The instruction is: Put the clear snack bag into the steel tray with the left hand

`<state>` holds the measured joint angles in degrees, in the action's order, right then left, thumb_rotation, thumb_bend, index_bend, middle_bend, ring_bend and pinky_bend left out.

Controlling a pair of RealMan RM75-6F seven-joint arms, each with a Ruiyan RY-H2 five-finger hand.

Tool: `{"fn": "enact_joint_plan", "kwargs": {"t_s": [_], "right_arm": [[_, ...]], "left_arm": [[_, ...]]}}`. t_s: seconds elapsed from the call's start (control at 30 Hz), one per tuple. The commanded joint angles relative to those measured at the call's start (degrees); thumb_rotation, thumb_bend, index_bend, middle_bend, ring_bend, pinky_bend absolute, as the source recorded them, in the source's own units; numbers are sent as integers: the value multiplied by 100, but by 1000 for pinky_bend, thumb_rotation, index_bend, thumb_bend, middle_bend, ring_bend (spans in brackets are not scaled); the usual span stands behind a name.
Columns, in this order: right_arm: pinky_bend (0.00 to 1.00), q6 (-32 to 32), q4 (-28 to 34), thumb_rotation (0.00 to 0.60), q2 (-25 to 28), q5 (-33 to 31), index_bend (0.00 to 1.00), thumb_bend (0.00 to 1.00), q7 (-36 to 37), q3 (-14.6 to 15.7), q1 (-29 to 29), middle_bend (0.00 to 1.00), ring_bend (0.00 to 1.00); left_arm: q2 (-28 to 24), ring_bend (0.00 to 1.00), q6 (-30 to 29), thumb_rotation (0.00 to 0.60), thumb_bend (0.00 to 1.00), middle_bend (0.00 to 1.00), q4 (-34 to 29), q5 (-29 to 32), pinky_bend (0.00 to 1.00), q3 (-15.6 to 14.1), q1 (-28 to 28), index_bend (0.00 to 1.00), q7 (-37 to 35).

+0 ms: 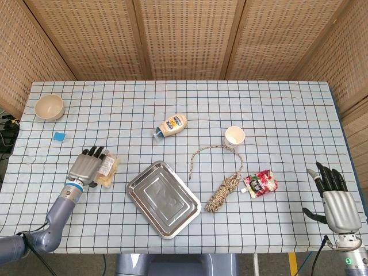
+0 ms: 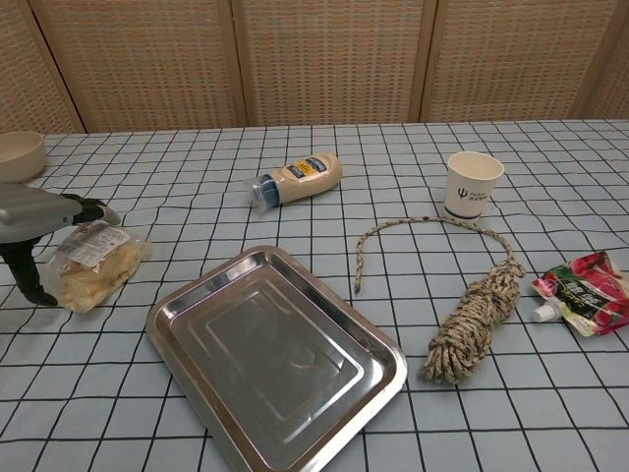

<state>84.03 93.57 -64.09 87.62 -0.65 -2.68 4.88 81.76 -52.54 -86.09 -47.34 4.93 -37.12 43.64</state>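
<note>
Left hand (image 1: pixel 86 167) hovers open over the clear snack bag (image 2: pixel 90 263), bare cloth between it and the steel tray (image 1: pixel 163 198)

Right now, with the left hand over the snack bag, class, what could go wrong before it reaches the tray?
1. The left hand hangs over the snack bag with fingers apart, not yet gripping; the soft clear bag may slip or slide away as the fingers close.
2. The tray sits at an angle beside the bag; a low carry could catch its rim and push it.
3. A tight grip might crush the snacks inside.
</note>
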Motion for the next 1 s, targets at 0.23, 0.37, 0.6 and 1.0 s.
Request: {"fn": "enact_joint_plan", "kwargs": {"t_s": [0.23,0.37,0.6,1.0], "right_arm": [[0,41,0,600,3,52,165,76,56,10,-7,0,0],[0,61,16,600,8,74,167,76,76,13,-11,0,0],[0,73,27,600,23,52,167,76,126,-4,-15,0,0],[0,106,26,600,70,31,167,75,243,-35,-25,0,0]], "left_arm": [[174,383,-538,600,459,381,250,-719,494,-116,229,614,-728],[9,394,-732,600,465,394,76,-1023,503,-79,304,629,-1026],[-485,394,-1217,600,464,394,-933,-1776,503,123,356,627,-1489],[443,394,-1226,600,453,387,-1764,-2163,492,-68,112,606,-814]]}}
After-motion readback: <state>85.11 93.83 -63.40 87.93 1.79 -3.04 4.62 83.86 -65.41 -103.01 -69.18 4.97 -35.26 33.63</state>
